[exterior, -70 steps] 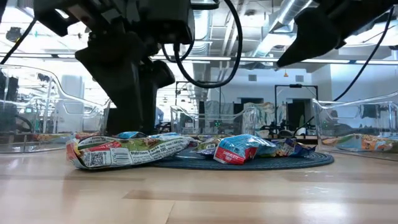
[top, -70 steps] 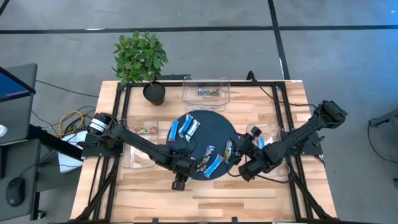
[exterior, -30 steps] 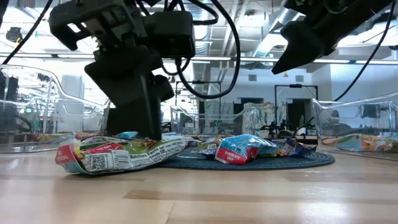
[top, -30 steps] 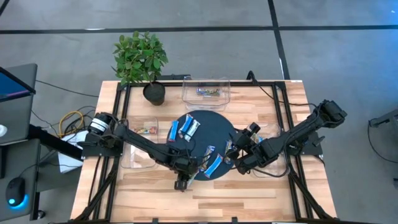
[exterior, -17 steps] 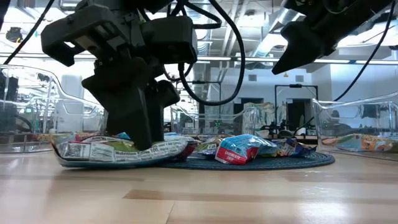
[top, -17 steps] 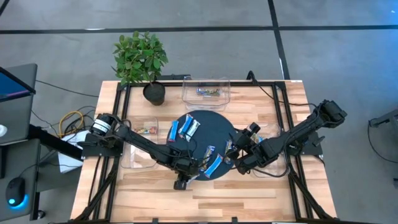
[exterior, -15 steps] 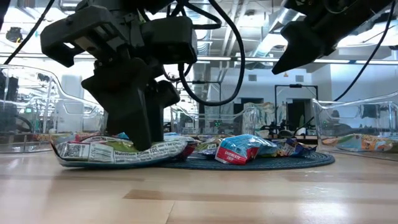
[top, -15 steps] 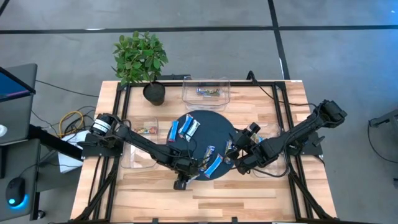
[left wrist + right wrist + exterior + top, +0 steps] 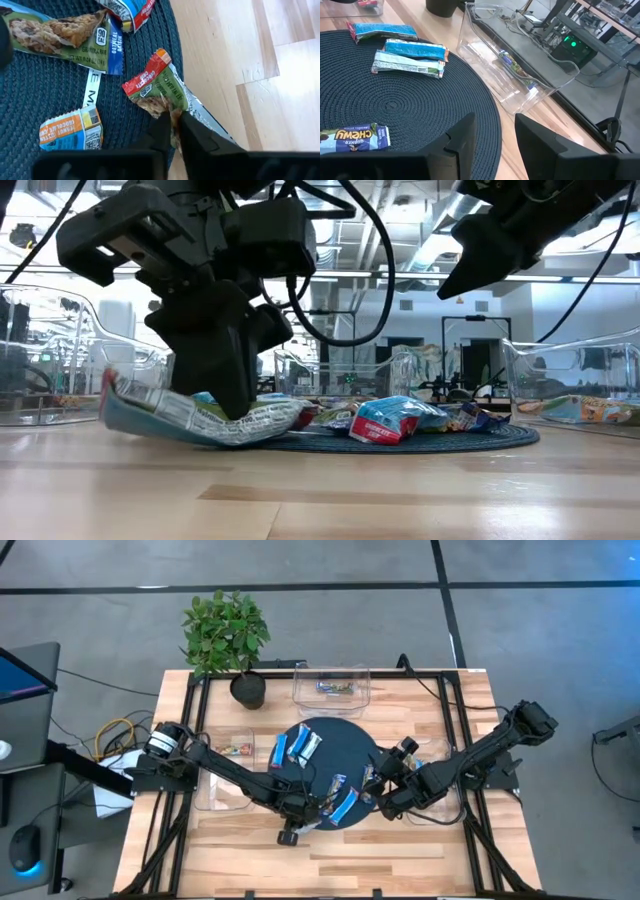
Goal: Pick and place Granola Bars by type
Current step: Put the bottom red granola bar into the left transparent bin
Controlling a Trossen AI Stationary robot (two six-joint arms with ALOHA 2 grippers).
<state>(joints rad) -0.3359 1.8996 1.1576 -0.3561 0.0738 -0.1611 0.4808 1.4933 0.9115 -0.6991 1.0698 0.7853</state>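
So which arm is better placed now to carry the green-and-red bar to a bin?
The left. Its gripper is already shut on the green-and-red bar at the mat's edge; the right gripper hangs open and empty.

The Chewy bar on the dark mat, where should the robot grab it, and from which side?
Judging from the right wrist view, the Chewy bar lies flat and alone on the mat. Best come straight down from above and pinch its middle across the narrow width, one of the fingers on each long edge.

Left gripper (image 9: 172, 120) low, fingers pinched shut (holding something), right gripper (image 9: 492, 131) raised, fingers apart
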